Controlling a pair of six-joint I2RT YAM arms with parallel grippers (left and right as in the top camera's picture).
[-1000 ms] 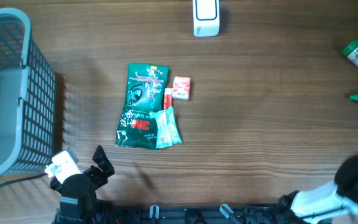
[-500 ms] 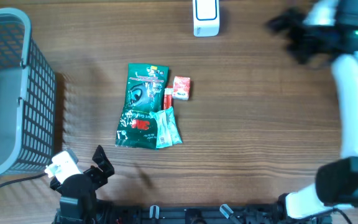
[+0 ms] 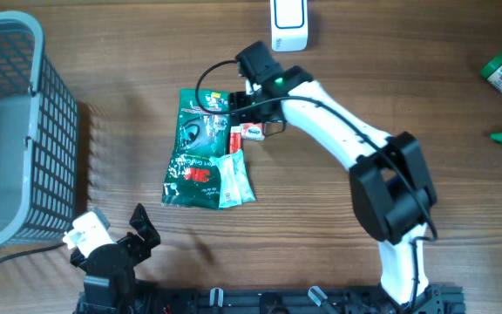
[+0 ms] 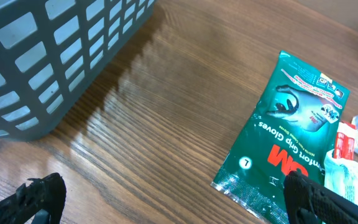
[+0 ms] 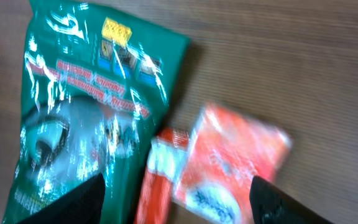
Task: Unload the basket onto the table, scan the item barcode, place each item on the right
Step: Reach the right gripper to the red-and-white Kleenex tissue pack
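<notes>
Two fingers of the right gripper (image 5: 176, 190) stand apart over the red packet (image 5: 229, 162); at its nine o'clock, the green glove pack (image 3: 200, 144) runs twelve-to-six. Meanwhile the left gripper (image 4: 173, 199) gapes wide.

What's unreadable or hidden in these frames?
- Red packet: right wrist view, print motion-blurred; overhead, partly under the right gripper.
- Green pack: overhead, print too small to read.
- Pale wrapper: left wrist view, cut off by the frame edge.

left claw (image 4: 176, 200) spread wide | green glove packet (image 4: 289, 134) lying flat | grey basket (image 4: 39, 59) upper-left
</notes>
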